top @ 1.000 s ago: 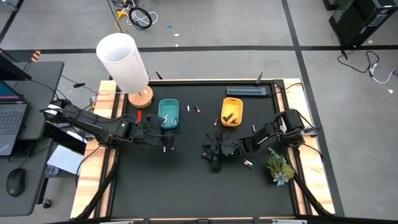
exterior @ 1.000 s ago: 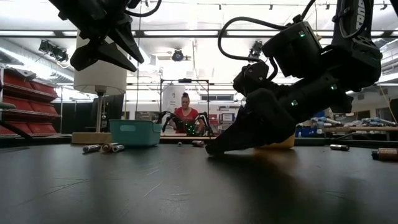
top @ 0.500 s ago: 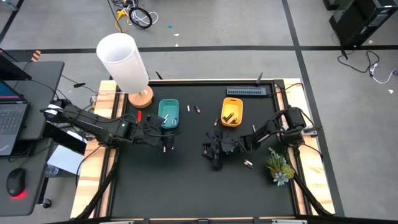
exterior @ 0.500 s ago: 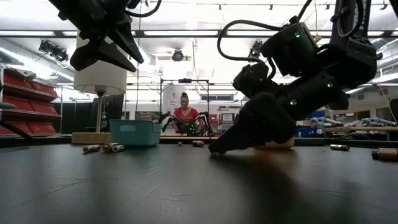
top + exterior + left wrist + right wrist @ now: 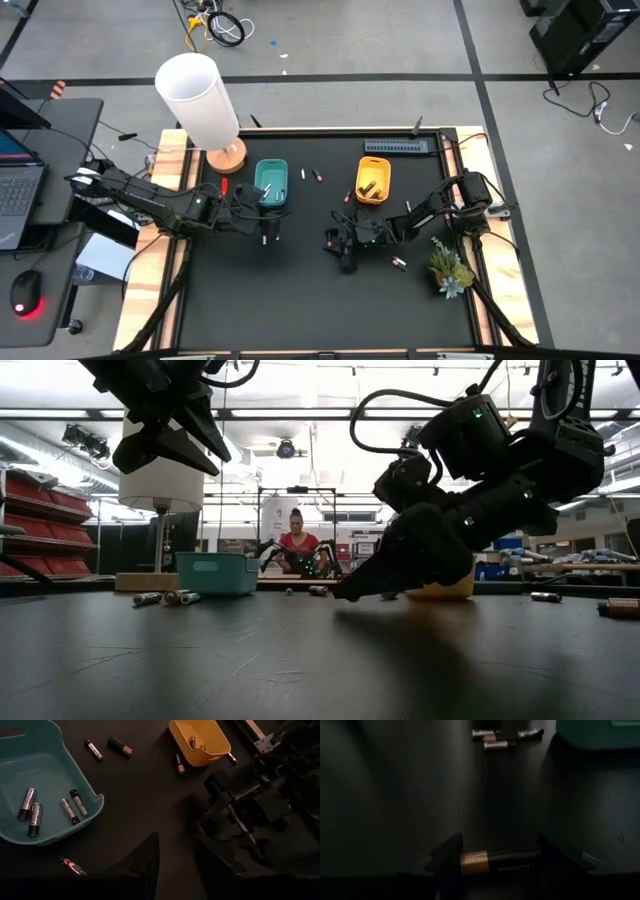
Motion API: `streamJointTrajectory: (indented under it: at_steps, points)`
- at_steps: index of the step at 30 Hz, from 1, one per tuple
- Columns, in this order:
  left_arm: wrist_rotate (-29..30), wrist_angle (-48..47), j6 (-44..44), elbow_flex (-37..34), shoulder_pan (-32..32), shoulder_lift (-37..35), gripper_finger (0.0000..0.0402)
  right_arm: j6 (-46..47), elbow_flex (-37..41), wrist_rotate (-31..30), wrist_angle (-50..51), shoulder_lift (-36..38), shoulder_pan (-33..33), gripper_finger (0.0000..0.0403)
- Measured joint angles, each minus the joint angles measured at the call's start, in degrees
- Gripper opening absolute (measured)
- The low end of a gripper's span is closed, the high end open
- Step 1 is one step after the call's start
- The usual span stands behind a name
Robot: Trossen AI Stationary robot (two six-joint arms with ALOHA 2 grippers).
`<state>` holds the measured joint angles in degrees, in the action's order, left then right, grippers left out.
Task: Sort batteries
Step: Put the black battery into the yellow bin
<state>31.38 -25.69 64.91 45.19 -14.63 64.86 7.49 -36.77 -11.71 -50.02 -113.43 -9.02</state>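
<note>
Where right jaws grip: battery (image 5: 500, 862)

- A white lamp (image 5: 198, 98) stands on a round wooden base at the table's (image 5: 300, 300) far left corner.
- A teal tray (image 5: 271, 183) sits toward the far left edge.
- A yellow tray (image 5: 373, 178) sits toward the far right.
- A small potted plant (image 5: 449, 268) is by the right edge.
- A laptop (image 5: 18, 185) and mouse (image 5: 25, 292) rest on the side desk.
- A person (image 5: 299, 540) sits in the room behind.

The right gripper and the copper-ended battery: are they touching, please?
Touching. The right wrist view shows the battery spanning crosswise between the right gripper's fingers, meeting both.
</note>
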Motion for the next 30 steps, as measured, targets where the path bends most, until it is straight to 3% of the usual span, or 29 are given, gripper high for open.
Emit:
streamJointTrajectory:
  at_steps: [8,16,19,23,27,30]
  points:
    - [-0.59,-0.04,-0.11,0.00,0.00,0.00,0.0131,-0.57,-0.07,-0.16,-1.29,0.71,0.06,0.0228]
    - [-0.59,-0.08,-0.14,0.00,0.00,0.00,0.0131,-4.30,-0.07,-7.11,3.26,8.21,2.28,0.0228]
    - [-0.60,-0.09,-0.14,0.00,0.00,0.00,0.0131,-5.08,-0.09,-10.84,8.07,13.45,3.59,0.0228]
    - [-0.87,-0.09,-0.13,0.00,0.00,0.00,0.0131,-3.78,-0.09,-20.50,19.96,21.95,5.26,0.0228]
    - [-2.11,-0.08,-0.14,0.00,0.00,0.00,0.0131,3.73,-0.09,-29.77,35.22,30.07,7.43,0.0229]
    - [-2.19,0.00,-0.14,0.00,0.00,0.00,0.0131,9.78,-0.09,-30.80,44.86,34.58,9.00,0.0229]
